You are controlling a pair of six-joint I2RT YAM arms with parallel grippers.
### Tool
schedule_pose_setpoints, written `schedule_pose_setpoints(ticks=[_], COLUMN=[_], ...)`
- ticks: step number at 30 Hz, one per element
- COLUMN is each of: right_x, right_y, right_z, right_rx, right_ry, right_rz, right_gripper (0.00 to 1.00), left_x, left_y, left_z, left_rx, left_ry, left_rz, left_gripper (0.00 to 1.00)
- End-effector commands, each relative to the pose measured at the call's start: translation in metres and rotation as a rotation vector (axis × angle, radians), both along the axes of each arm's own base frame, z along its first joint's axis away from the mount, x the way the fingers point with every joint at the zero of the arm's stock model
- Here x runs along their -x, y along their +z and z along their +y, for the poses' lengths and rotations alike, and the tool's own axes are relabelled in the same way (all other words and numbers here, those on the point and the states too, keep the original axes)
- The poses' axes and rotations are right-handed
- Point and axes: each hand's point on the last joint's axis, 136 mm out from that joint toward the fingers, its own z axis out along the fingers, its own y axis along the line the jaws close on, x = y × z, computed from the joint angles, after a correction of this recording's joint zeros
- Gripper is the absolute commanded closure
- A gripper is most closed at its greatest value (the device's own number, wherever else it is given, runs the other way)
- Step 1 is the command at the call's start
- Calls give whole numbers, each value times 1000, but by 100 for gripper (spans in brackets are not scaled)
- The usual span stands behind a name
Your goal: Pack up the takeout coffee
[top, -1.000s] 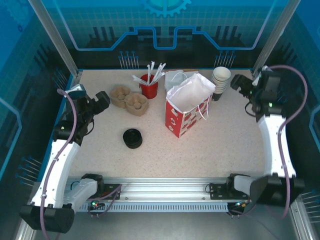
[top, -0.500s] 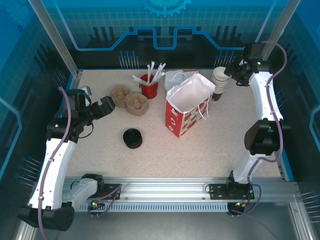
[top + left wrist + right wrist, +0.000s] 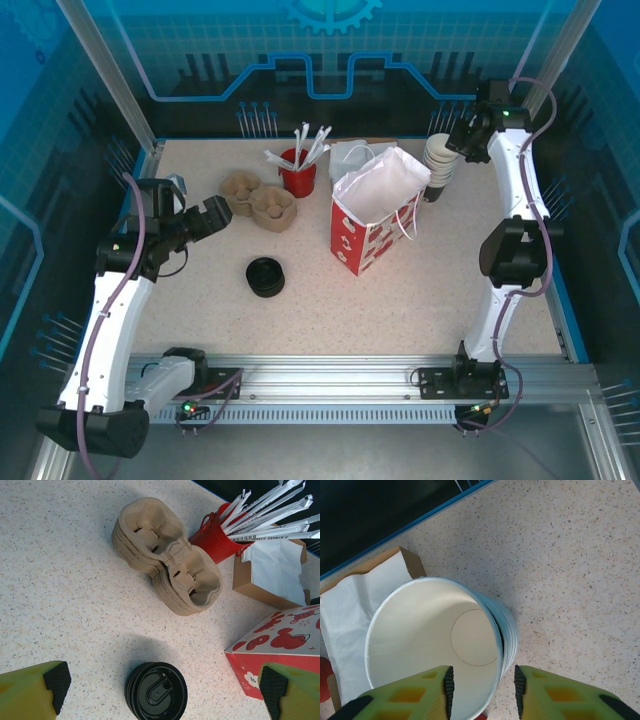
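Stack of empty paper cups is sitting just lower-left of right gripper [image 3: 457, 144], jaws narrowly straddling cup stack [image 3: 420, 630] rim; left gripper [image 3: 160, 680] gaping wide.

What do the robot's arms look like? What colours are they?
The left arm and right arm have smooth white links, chunky black joints and a thin purple cable looping alongside each. The left tool and right tool have black bodies and blocky yellow-green fingers tipped with black pads.
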Motion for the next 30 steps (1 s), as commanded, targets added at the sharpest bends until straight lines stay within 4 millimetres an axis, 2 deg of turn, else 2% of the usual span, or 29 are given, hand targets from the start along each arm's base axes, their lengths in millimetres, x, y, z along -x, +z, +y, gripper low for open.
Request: schedule_pose_setpoints(ticks=[1,7,13,16,19,22,25,30], right_x=[0,-1,-4,-4,-4,-3,0,11], right_y=[-3,-12,-15,-14,-10,0,17,62], right_z=[-1,-3,-1,-1,-1,0,3,9], right_rx=[35,43,34,38,38,35,25,8], right_ry=[8,7,17,16,19,22,31,50], right_rz=[25,37,38,34,27,9,-22,-95], right_gripper=[63,66,84,86,94,100,100,100], left_x=[0,1,2,3,3,4,5,9], left_y=[6,4,6,8,9,9,11,17], left_z=[-4,-2,-1,-1,-1,-2,-2,-6], left_rx=[5,-4,-5,-5,-1,1,5,16], left_ry=[-28,-19,-17,-16,-14,-16,-20,-34], left_rz=[-9,2,-1,-5,-5,-5,-6,-14], left_gripper=[1,1,1,1,1,1,1,1])
